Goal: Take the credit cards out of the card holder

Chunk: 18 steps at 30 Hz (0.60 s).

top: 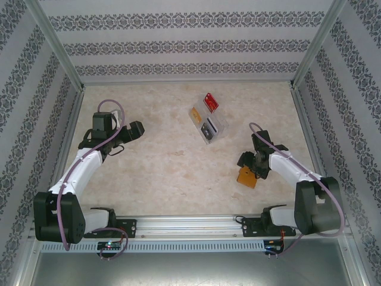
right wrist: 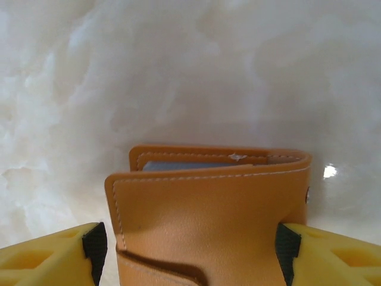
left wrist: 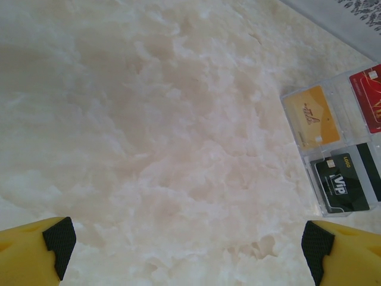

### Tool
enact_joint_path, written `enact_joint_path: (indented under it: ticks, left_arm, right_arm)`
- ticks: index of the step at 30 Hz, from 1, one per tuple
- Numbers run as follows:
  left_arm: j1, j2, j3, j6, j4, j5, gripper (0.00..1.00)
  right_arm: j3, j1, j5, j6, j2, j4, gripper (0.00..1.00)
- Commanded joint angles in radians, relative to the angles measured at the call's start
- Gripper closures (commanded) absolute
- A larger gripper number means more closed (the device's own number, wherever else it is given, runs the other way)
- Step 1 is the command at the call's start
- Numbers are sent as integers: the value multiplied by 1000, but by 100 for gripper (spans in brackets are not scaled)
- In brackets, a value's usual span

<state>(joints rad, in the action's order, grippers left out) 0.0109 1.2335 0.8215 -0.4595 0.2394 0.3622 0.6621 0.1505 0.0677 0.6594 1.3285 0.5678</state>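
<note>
The orange-tan card holder (right wrist: 208, 220) (top: 247, 177) lies folded on the marble table, near the right arm. A strip of grey pocket page (right wrist: 184, 166) shows between its covers; any credit cards inside are hidden. My right gripper (right wrist: 190, 250) is open and straddles the holder. Its right pad (right wrist: 287, 250) is against the holder's edge, while a thin gap is left at the left pad (right wrist: 94, 253). One dark credit card (left wrist: 345, 185) lies in the clear tray. My left gripper (left wrist: 187, 250) is wide open over bare table at the left (top: 138, 130).
The clear plastic tray (top: 196, 110) sits at the back centre. It also holds a yellow card (left wrist: 312, 116) and a red card (left wrist: 372, 95). Patterned walls enclose the table on three sides. Bare marble lies between the two arms.
</note>
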Motion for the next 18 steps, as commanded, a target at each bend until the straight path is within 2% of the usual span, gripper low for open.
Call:
enact_joint_path:
  ticks: [1, 6, 12, 18]
  left_arm:
    - [-3, 5, 6, -48, -38, 45, 0]
    - [20, 24, -28, -132, -117, 69, 1]
    - [55, 42, -44, -167, -127, 54, 0]
    - [81, 34, -76, -177, -109, 29, 0]
  right_arm:
    - [12, 54, 80, 24, 72, -79, 24]
    - [83, 210, 101, 61, 170, -161, 25]
    - [220, 414, 107, 104, 337, -264, 25]
    - [363, 531, 66, 87, 453, -301, 29]
